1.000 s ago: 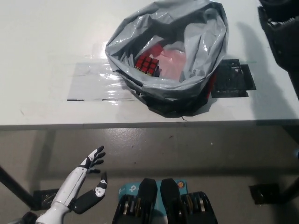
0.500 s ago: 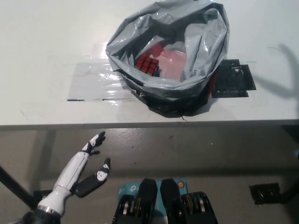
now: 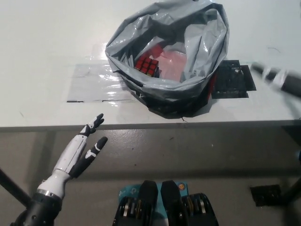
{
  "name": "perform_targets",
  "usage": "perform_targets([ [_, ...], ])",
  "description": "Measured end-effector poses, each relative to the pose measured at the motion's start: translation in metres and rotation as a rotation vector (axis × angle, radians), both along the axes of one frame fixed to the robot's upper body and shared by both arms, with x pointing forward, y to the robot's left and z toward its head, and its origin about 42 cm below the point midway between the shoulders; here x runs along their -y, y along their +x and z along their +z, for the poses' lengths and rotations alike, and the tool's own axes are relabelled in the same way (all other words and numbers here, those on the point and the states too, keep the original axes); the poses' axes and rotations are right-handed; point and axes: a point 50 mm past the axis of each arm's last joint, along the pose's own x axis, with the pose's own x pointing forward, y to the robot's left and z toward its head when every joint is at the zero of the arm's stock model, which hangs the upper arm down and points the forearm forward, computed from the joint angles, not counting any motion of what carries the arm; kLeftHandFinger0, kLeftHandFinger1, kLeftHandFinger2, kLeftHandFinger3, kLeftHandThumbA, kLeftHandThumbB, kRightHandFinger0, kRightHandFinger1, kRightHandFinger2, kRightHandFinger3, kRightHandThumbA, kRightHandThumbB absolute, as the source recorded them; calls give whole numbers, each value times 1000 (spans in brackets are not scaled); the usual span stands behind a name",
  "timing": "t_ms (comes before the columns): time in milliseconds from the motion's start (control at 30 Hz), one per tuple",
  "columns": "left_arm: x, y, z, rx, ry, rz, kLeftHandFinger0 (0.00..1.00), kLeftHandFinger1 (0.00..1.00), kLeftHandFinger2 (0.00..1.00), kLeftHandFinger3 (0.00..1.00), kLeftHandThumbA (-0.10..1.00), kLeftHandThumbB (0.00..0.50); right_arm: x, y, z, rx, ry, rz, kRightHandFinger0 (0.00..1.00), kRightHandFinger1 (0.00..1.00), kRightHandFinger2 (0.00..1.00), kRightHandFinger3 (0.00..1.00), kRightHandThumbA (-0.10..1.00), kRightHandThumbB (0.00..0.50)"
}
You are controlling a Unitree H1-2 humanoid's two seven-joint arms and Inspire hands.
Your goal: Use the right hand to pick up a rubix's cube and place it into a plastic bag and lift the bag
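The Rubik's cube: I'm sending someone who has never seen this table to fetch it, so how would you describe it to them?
On the white table stands an open grey plastic bag. Look down through its mouth: the Rubik's cube lies inside, near the left wall, beside pale pink wrapping. Its grid of red squares between black lines sets it apart.

A white flat table [image 3: 42, 56] carries a crumpled grey plastic bag [image 3: 197, 56] — well beyond the white hand's fingers [image 3: 96, 120] — on clear glossy sheeting [image 3: 91, 82], beside a black rectangular mat [image 3: 233, 79].
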Motion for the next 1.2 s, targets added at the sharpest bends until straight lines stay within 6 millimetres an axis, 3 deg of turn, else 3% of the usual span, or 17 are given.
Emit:
perform_targets([
  [67, -1, 0, -1, -3, -12, 5, 1000, 1000, 1000, 1000, 1000, 291, -7, -13, -35, -68, 28, 7, 1000, 1000, 1000, 1000, 1000, 278],
  [167, -1, -1, -3, -8, -26, 11, 1000, 1000, 1000, 1000, 1000, 283, -12, -20, -62, -127, 50, 3, 1000, 1000, 1000, 1000, 1000, 275],
  [200, -1, -2, -5, -14, -38, 16, 1000, 1000, 1000, 1000, 1000, 280, -14, -24, -81, -169, 59, -4, 1000, 1000, 1000, 1000, 1000, 294],
  [267, -1, -3, -7, -18, -43, 19, 1000, 1000, 1000, 1000, 1000, 282, -14, -25, -92, -196, 60, -10, 1000, 1000, 1000, 1000, 1000, 320],
  [300, -2, -6, -10, -26, -49, 23, 1000, 1000, 1000, 1000, 1000, 284, -15, -28, -107, -229, 60, -16, 1000, 1000, 1000, 1000, 1000, 335],
  [367, -4, -12, -16, -42, -61, 32, 1000, 1000, 1000, 1000, 1000, 296, -14, -30, -130, -286, 57, -24, 1000, 1000, 1000, 1000, 1000, 313],
  [400, -4, -12, -16, -42, -61, 32, 1000, 1000, 1000, 1000, 1000, 291, -14, -30, -130, -286, 57, -24, 1000, 1000, 1000, 1000, 1000, 265],
  [500, -7, -27, -30, -78, -91, 47, 1000, 1000, 1000, 1000, 1000, 293, -11, -40, -175, -401, 52, -31, 1000, 1000, 1000, 1000, 1000, 223],
  [733, -14, -61, -60, -151, -130, 75, 1000, 1000, 1000, 1000, 1000, 299, -6, -70, -239, -562, 43, -30, 1000, 1000, 1000, 1000, 1000, 308],
  [1033, -23, -78, -69, -141, -167, 103, 1000, 1000, 1000, 1000, 1000, 266, -11, -82, -264, -566, 31, 14, 1000, 1000, 1000, 1000, 1000, 307],
  [1100, -25, -79, -69, -126, -174, 108, 1000, 1000, 1000, 1000, 1000, 275, -13, -83, -264, -546, 25, 29, 1000, 1000, 1000, 1000, 1000, 323],
  [1200, -26, -79, -70, -118, -183, 111, 1000, 1000, 1000, 1000, 1000, 301, -14, -82, -265, -535, 15, 40, 1000, 1000, 1000, 1000, 1000, 308],
])
